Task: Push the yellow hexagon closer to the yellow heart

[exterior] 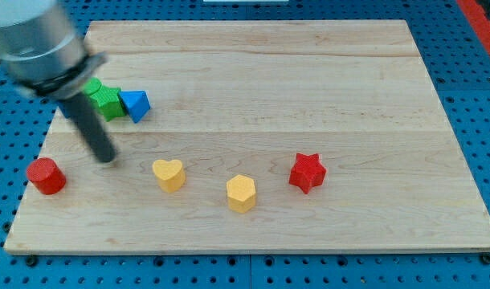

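Note:
The yellow hexagon sits on the wooden board at the lower middle. The yellow heart lies to its left and slightly higher, with a gap about one block wide between them. My tip rests on the board left of the heart, apart from it and up and to the right of the red cylinder. The rod rises up and to the left toward the arm's grey body, which is blurred.
A red star lies right of the hexagon. A green block and a blue triangular block sit together at upper left, just behind the rod. The board lies on a blue perforated table.

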Robot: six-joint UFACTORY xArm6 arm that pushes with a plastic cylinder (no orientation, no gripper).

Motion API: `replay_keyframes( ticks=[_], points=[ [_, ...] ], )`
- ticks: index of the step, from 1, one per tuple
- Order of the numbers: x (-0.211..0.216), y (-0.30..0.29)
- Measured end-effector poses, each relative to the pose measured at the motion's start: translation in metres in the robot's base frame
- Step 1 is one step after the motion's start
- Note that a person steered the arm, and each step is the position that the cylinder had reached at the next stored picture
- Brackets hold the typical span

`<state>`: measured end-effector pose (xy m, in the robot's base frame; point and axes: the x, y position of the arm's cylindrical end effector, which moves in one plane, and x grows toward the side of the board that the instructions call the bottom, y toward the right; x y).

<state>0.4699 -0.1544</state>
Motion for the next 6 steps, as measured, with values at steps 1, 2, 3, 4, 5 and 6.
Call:
replay_keyframes(
  ticks=[1, 2, 3, 4, 5, 6],
  points=[
    [-0.005, 0.104],
    [0.032, 0.099],
    [0.043, 0.001],
    [0.048, -0.043],
    [0.009, 0.079],
    [0.031, 0.198]
  ],
)
